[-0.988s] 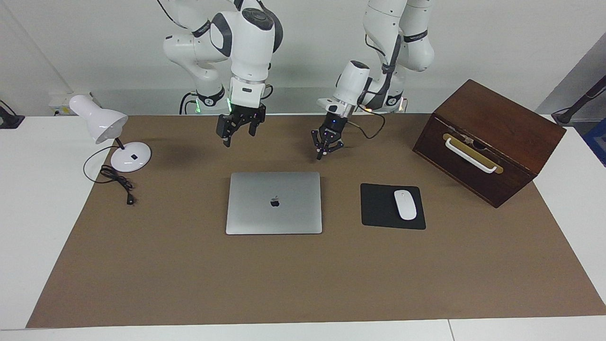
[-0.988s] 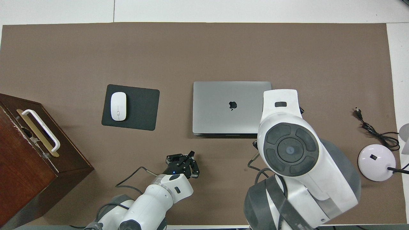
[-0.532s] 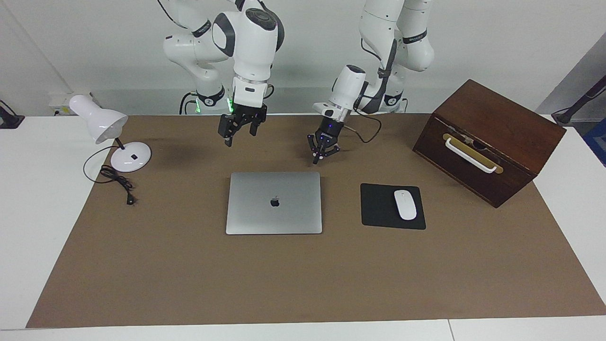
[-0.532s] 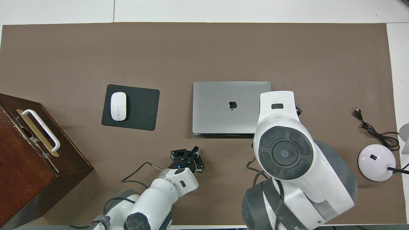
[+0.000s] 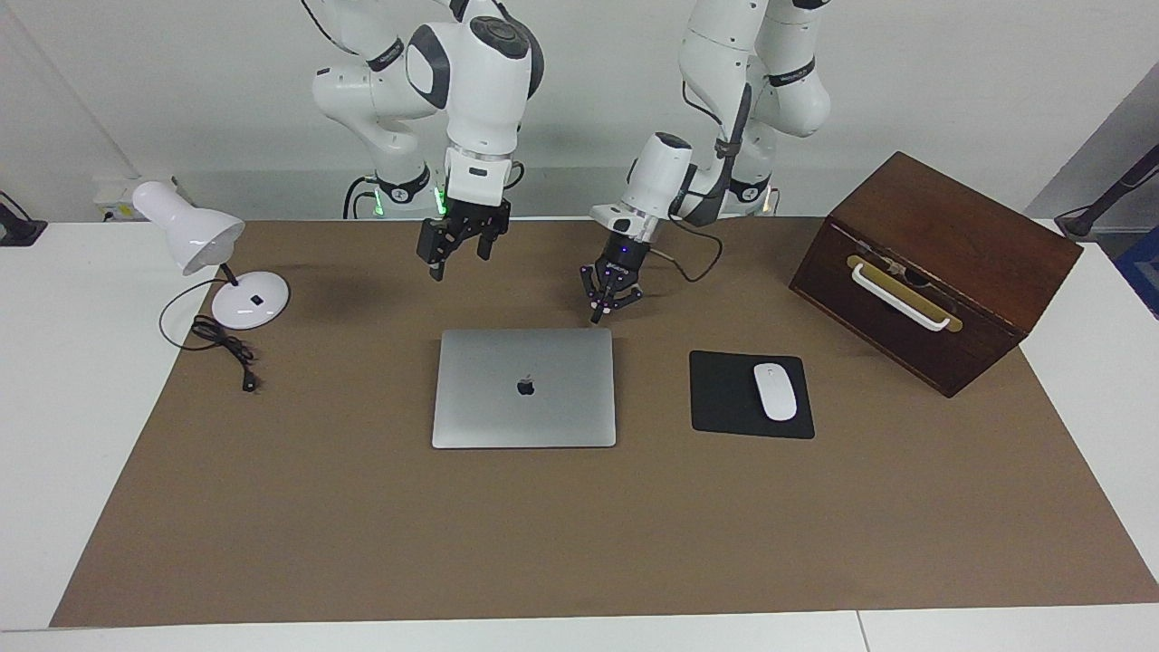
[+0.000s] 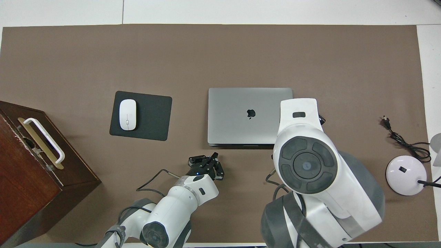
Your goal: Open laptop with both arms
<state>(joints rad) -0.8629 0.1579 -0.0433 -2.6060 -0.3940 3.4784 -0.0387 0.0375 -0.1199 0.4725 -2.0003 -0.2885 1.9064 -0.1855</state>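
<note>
While the thin silver-grey metal laptop (image 5: 524, 388) lies flat and fully closed mid-way along the brown-covered surface (image 5: 362, 534), dark logo up, nothing of the task is done yet: lid down, no contact from either arm.

Left pincer (image 5: 598, 312): fingertips pressed together, holding nothing. It hangs low, just off the laptop's corner on the edge nearer the robots, toward the left arm's end. Facing view shows a small gap to the lid, so not touching, as far as I can tell. Overhead view shows a notch in that nearer edge, so my guess is that's the opening side.

Right pincer (image 5: 459, 256): up in the air over bare mat, off the laptop's other robot-side corner. Looks spread, holding nothing. In the overhead view the arm's white body hides it.

Nearby stuff, all clear of the work zone: flat black rectangular mouse pad (image 5: 724, 398) with a white oval mouse (image 5: 775, 391) on it, beside the laptop toward the left arm's end; dark brown wooden box with a white handle (image 5: 933, 267) past that; white desk lamp (image 5: 195, 240) with its loose black cord (image 5: 222, 344) at the right arm's end.

Left to do, judging from this: bring both pincers onto the laptop, hold the base, catch the lid edge, swing it up. Basically the whole job.
</note>
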